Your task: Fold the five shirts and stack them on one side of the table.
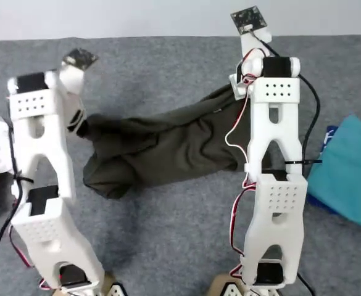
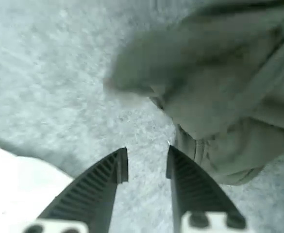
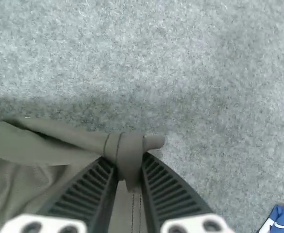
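Spreading olive shirt (image 1: 161, 148) seemed step in hand; it lay crumpled mid-table (image 1: 168, 68) between arms. Right gripper (image 3: 128, 170) was clamped on its hem, left gripper (image 2: 146, 162) had jaws apart (holding nothing) just beside cloth. Next move likely called for left grasp on near edge

Table cover (image 1: 168, 246): grey felt-like cloth, matt, rough nap.
Olive shirt (image 1: 168, 148): soft cloth, matt, creased.
Teal shirt (image 1: 347, 172): cloth, matt, smoother.
Arm shells (image 1: 273, 203): white plastic, matt.
Fingers (image 3: 95, 187): black plastic, ribbed inner faces, slight sheen.
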Controlling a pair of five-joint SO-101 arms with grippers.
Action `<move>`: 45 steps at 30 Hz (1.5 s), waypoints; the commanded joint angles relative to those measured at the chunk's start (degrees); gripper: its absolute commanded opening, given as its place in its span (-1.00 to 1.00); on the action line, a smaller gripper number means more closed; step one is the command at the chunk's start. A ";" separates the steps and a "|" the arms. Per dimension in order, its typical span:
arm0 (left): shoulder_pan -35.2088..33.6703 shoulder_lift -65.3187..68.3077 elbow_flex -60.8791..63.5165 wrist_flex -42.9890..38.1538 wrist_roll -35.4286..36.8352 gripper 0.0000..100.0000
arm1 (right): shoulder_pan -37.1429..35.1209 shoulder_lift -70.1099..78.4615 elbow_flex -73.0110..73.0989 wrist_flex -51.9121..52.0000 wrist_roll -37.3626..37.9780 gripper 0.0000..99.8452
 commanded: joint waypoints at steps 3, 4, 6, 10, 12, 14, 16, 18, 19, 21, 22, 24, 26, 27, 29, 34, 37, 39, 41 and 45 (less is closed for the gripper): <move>1.41 -3.78 -3.56 2.73 -0.09 -0.72 | 0.75 -1.01 -0.35 -0.31 -0.26 -0.98; 2.11 -5.01 -1.80 2.73 -0.26 -0.72 | 0.84 -1.01 -0.35 -0.31 -0.26 -0.98; 3.43 -6.95 2.86 2.73 -2.20 -0.72 | 0.84 -1.01 -0.35 -0.31 -0.26 -0.98; 6.07 -8.70 11.47 2.55 -5.36 -0.72 | 0.84 -1.01 -0.35 -0.31 -0.26 -0.98; 7.12 -7.91 14.11 1.85 -6.77 -0.72 | 0.92 -1.01 -0.35 -0.22 -0.26 -0.98; 7.47 -5.89 15.43 -0.35 -7.38 -0.72 | 0.92 -1.01 -0.35 -0.22 -0.26 -0.98; 7.47 -2.81 15.34 -2.64 -7.47 -0.72 | 0.92 -1.01 -0.35 -0.22 -0.26 -0.98; 7.47 0.35 14.99 -5.01 -7.47 -0.72 | 0.92 -1.01 -0.35 -0.22 -0.26 -0.98; 7.47 2.02 14.64 -5.89 -7.47 -0.72 | 0.92 -1.01 -0.35 -0.22 -0.26 -0.98; 7.47 5.27 13.14 -7.03 -7.47 -0.72 | 0.92 -1.01 -0.35 -0.22 -0.26 -0.98; 7.47 6.86 11.91 -7.30 -7.47 -0.72 | 0.92 -1.01 -0.26 -0.22 -0.26 -0.98; 7.47 9.93 8.75 -7.30 -7.47 -0.72 | 0.92 -1.01 -0.26 -0.22 -0.26 -0.98; 7.30 12.84 5.14 -7.30 -7.38 -0.72 | 0.92 -1.01 -0.26 -0.22 -0.26 -0.98; 7.12 14.33 3.21 -7.30 -7.30 -0.72 | 0.92 -1.01 -0.26 -0.22 -0.26 -0.98; 7.03 17.41 -0.31 -7.30 -7.30 -0.73 | 0.92 -1.01 -0.26 -0.22 -0.26 -0.98; 6.42 23.47 -8.92 -6.59 -7.30 -0.98 | 1.01 -1.10 -0.26 -0.22 -0.26 -0.98; 6.42 24.26 -14.11 -2.73 -7.30 -0.99 | 1.63 -1.45 -0.26 -0.22 -0.26 -0.98; 6.42 24.18 -17.98 -0.09 -7.30 -0.99 | 2.33 -1.71 -0.70 0.22 -0.26 -0.98; 6.42 24.18 -23.96 2.64 -7.21 -0.99 | 2.68 -1.71 -2.73 2.07 -0.26 -0.98; 5.27 21.89 -32.48 2.73 -4.92 -0.99 | 3.03 -1.54 -9.05 6.81 -0.26 -0.98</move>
